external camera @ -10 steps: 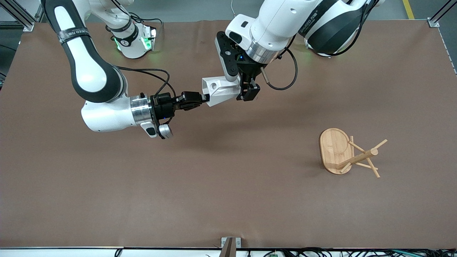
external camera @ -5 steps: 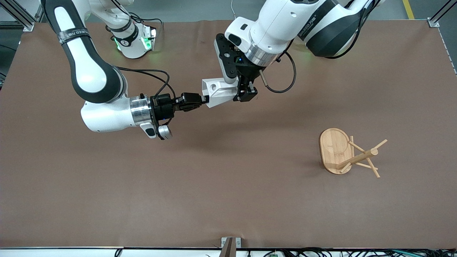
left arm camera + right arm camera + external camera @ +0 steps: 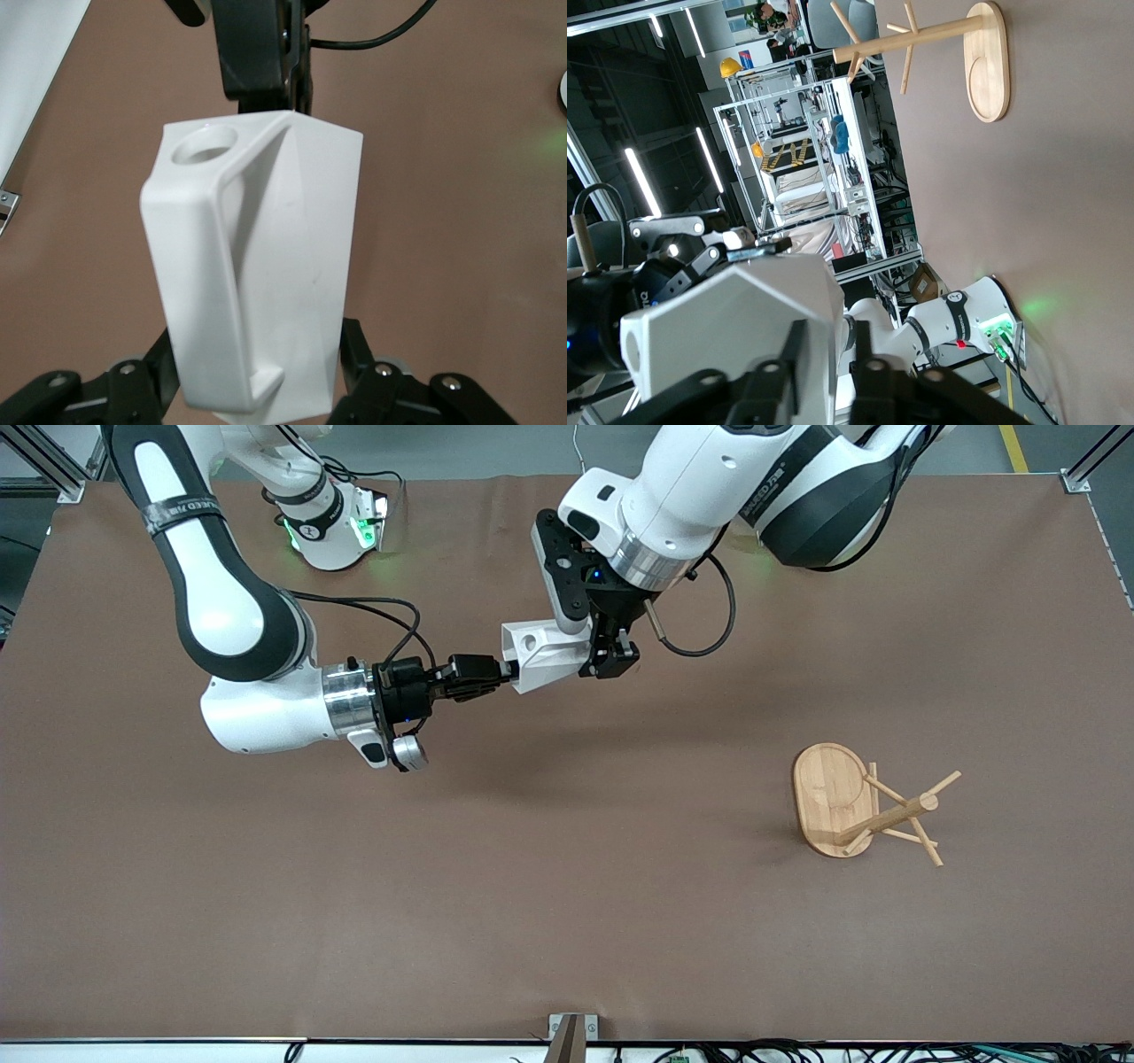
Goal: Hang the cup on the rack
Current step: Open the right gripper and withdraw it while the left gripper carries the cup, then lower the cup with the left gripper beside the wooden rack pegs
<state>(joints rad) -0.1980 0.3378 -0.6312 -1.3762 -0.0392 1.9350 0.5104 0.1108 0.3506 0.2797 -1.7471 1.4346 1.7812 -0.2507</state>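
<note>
- Two pincers meet at one white faceted cup [image 3: 542,654] in the front view, held in the air over the desk [image 3: 567,921]; the right pincer [image 3: 505,672] opens at its rim end, the left pincer [image 3: 601,657] clamps its base end. The bamboo rack [image 3: 864,806] stands well apart, toward the left arm's end.
- Left wrist view: fingers [image 3: 356,354] press both cup flanks.
- Right wrist view: fingers [image 3: 799,350] straddle the cup wall.

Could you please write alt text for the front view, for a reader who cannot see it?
Two robot arms meet at a white faceted cup in the air between them over the brown table: the right hand is letting go of one end and the left hand grips the other. A bamboo mug rack stands apart, toward the left arm's end of the table.
</note>
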